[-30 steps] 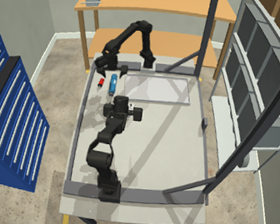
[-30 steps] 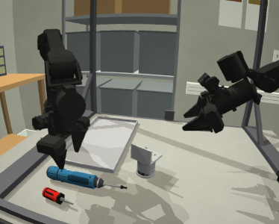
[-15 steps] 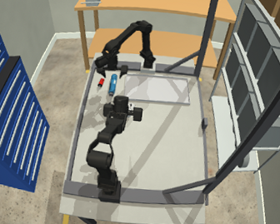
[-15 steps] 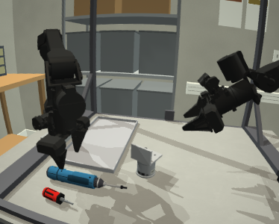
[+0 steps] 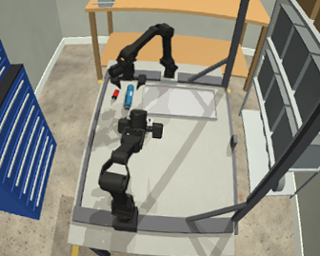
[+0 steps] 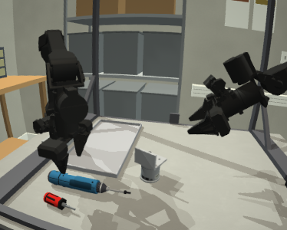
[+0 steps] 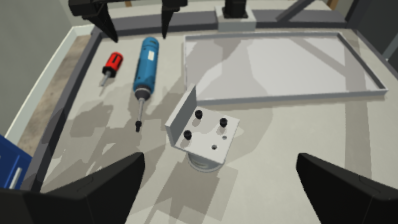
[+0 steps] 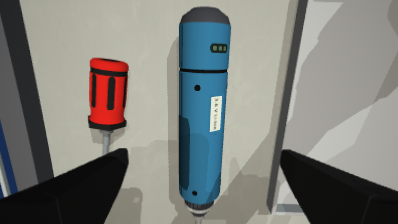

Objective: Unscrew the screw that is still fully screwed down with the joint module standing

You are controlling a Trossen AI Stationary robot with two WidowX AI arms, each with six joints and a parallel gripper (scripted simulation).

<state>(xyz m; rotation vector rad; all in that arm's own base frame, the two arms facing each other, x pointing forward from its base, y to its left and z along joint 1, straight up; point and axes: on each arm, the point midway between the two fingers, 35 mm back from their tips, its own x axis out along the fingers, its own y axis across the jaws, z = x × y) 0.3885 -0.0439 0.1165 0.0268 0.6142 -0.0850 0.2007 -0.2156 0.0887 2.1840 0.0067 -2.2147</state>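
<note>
1. Long blue-barrelled electric screwdriver [image 5: 129, 97] [image 6: 78, 182] [image 7: 147, 65] [image 8: 204, 115]: lay upper left from above; best gripped squarely mid-barrel.
2. Right gripper [image 5: 128, 85] [image 6: 72, 164] [image 7: 141, 40] [image 8: 204, 156]: open, above it.
3. Left gripper [image 6: 189, 126] [image 7: 221, 159]: open, empty.

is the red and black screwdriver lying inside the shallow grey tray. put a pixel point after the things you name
No, the red and black screwdriver [image 5: 115, 94] [image 6: 53, 200] [image 7: 113, 63] [image 8: 108, 95] lies outside the tray [image 5: 178, 115] [image 6: 96, 170] [image 7: 292, 97] [image 8: 288, 107], beyond the blue electric screwdriver [image 5: 129, 96] [image 6: 77, 182] [image 7: 147, 65] [image 8: 204, 115].

The screwdriver [image 5: 128, 97] [image 6: 77, 182] [image 7: 147, 65] [image 8: 204, 115] lay on the table [image 5: 182, 178] [image 6: 215, 172] [image 7: 270, 160] [image 8: 150, 30], between the hand driver [image 5: 115, 94] [image 6: 53, 199] [image 7: 114, 62] [image 8: 109, 92] and the tray [image 5: 180, 101] [image 6: 103, 149] [image 7: 280, 65] [image 8: 345, 100]; the bracket [image 6: 145, 157] [image 7: 210, 134] sat on the module [image 6: 150, 174] [image 7: 206, 164].
</note>
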